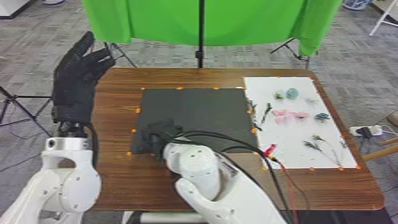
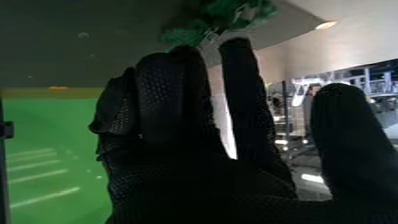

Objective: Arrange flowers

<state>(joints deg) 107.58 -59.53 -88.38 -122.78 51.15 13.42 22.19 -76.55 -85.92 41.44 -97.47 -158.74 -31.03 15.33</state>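
My left hand point(image 1: 75, 80) is raised over the table's left side, fingers straight and empty. Low over the lower left of the dark mat point(image 1: 200, 110) is my right hand point(image 1: 160, 134). In the right wrist view, the right hand point(image 2: 178, 165) has extended, open fingers, with green foliage point(image 2: 226, 17) just beyond the fingertips; whether they touch is unclear. On the white sheet point(image 1: 293, 137) lie pink flowers point(image 1: 289, 116), a green succulent-like piece point(image 1: 292, 93), a blue-green one point(image 1: 322, 116) and thin sprigs point(image 1: 315, 146). More dark sprigs point(image 1: 266, 112) lie along its left side.
Orange tape pieces point(image 1: 137, 110) mark the edges of the mat and sheet on the brown table point(image 1: 119, 185). Black cables point(image 1: 233, 136) loop from my right arm over the mat. A green cloth point(image 1: 160, 20) hangs behind the table.
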